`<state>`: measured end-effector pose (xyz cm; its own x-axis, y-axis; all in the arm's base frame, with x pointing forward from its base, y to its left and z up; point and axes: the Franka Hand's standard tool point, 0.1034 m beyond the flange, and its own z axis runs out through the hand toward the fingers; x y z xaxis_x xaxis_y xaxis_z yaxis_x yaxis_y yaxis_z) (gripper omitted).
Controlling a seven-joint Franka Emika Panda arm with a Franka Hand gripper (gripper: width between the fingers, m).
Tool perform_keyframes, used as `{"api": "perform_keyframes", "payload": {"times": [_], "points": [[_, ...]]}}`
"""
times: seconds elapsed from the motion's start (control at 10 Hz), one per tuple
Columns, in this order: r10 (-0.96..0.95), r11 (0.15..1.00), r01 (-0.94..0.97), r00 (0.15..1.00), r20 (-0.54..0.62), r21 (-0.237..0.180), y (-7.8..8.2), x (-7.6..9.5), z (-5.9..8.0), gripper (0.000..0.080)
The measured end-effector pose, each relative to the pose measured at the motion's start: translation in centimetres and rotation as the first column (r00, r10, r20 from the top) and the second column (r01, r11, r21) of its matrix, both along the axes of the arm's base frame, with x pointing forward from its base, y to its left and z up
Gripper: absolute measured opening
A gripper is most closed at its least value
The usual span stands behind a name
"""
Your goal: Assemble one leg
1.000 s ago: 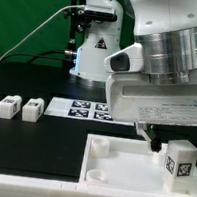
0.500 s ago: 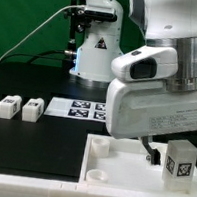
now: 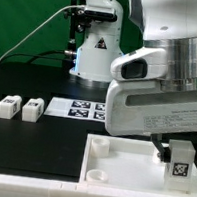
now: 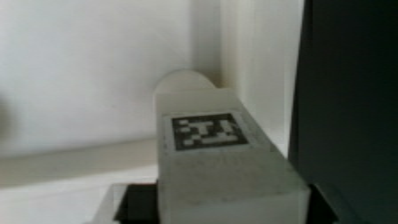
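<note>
1. The arm fills the exterior view's right side, its wrist low over the large white tray (image 3: 114,159) that lies on the black bench (image 3: 40,144).
2. The leg (image 3: 182,160), a small white post with a black-and-white square marker on the face toward the camera, stands upright at the tray's corner toward the exterior view's right.
3. The tool (image 3: 171,148) sits directly above and around the top of the leg; dark fingers (image 3: 161,150) show just beside the post, and they appear to be pinching it, though the contact itself is partly hidden by the wrist housing.
4. In the wrist view the leg (image 4: 214,140) runs straight out from the camera, marker face up, with its far end meeting the tray's white corner (image 4: 107,90); whether it is seated in a socket cannot be told.
5. Two more small white marked blocks (image 3: 19,107) lie side by side on the bench toward the exterior view's left, well apart from the tray.
6. The marker board (image 3: 80,109) lies flat behind the tray, partly covered by the arm.
</note>
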<state>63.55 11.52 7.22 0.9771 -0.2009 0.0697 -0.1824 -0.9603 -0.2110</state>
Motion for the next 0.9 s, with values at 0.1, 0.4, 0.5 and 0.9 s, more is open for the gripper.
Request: {"api": "perform_keyframes", "payload": {"times": [0.1,0.4,0.5,0.9], "points": [[-0.084,0.996,0.084,0.996,-0.016,0.011,-0.08,0.03,0.00,0.0311],[-0.469,0.877,0.477,0.876,-0.110,0.059,-0.45,-0.13,0.01,0.0311],[-0.596,0.788,0.611,0.787,-0.158,0.074,-0.45,-0.28,-0.13,0.0311],[-0.877,0.317,0.947,0.314,-0.362,0.054,-0.39,-0.61,-0.64,0.0310]]}}
